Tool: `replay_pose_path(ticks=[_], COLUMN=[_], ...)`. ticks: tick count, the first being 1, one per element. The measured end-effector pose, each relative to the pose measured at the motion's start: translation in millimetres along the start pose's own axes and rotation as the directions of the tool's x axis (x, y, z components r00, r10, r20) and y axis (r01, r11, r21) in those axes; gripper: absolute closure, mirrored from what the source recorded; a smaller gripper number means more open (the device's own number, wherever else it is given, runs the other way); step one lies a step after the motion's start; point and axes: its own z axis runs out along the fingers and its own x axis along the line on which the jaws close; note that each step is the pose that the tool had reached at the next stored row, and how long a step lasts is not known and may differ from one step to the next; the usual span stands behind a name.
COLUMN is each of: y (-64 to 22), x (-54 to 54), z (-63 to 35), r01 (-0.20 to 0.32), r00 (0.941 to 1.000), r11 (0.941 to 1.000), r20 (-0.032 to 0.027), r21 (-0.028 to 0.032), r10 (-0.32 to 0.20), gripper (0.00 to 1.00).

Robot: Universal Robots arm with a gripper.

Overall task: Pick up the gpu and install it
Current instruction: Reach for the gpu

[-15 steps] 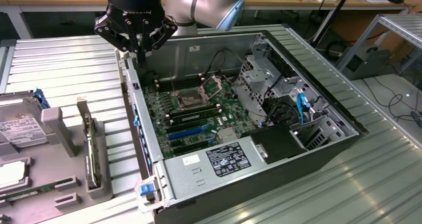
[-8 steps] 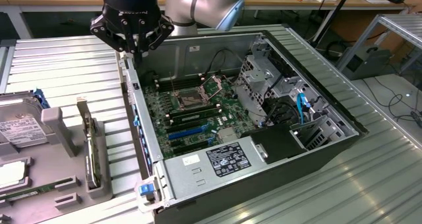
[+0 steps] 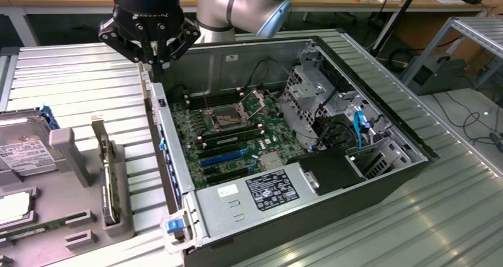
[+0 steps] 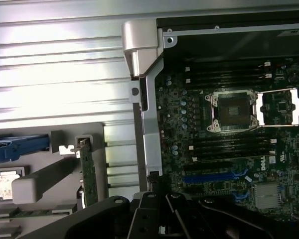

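The hard drive [image 3: 22,148] runs off the exterior view's left edge; the grey holder [image 3: 69,197] hides the lower edge of the gpu [image 3: 109,175].

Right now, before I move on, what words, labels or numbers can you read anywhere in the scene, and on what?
No text can be read.
Black label on the power supply: print too small.
White sticker on the case wall: blurred.
White label on the hard drive: blurred.
White marking on the motherboard: blurred.
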Motion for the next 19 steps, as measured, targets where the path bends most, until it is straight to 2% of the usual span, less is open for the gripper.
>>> replay_pose_path(ticks=[19], y=[-1.3], x=[17.0], z=[-0.4], r01=[0.000], r00=[1.0000], r11=[1.0000], r20=[0.0001], r21=[0.0000], r10=[0.000], gripper=[0.89])
